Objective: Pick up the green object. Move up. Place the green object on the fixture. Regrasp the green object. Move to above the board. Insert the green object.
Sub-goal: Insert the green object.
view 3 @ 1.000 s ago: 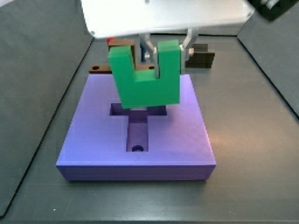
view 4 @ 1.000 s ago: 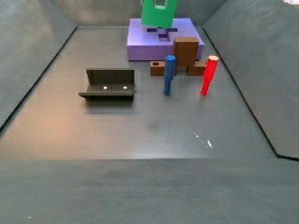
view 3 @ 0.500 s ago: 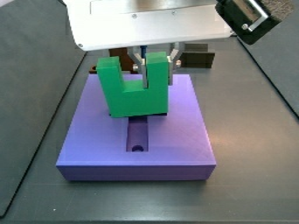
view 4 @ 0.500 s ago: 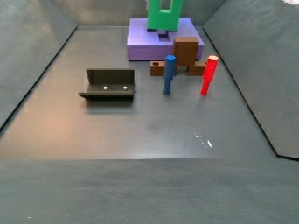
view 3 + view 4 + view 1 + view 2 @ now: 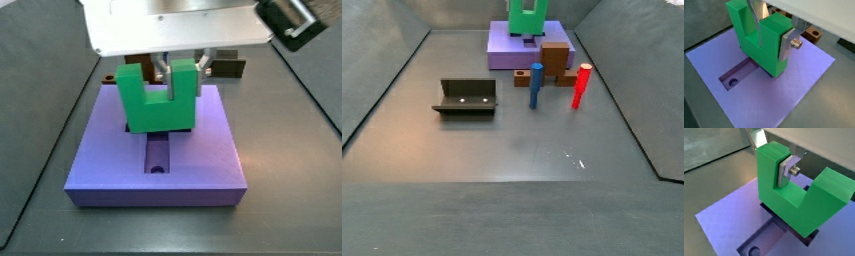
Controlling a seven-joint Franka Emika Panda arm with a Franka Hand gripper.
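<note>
Gripper [image 5: 774, 31] clenched one prong of the bright green plastic U-shaped piece [image 5: 156, 103], base entering the purple slab board's [image 5: 201, 160] cross recess; insertion apparently unfinished, release remained.

Board [image 5: 513, 52] at far end of floor [image 5: 516, 140]. Green object [image 5: 154, 103] upright over board's recess, prongs up, base at recess mouth. Hand [image 5: 185, 68] above board, one finger [image 5: 791, 41] on prong's outer face, other in notch. Fixture [image 5: 466, 97] well in front of board, leftward. Two pegs [image 5: 536, 85] just before board, beside wooden block [image 5: 553, 59].
</note>
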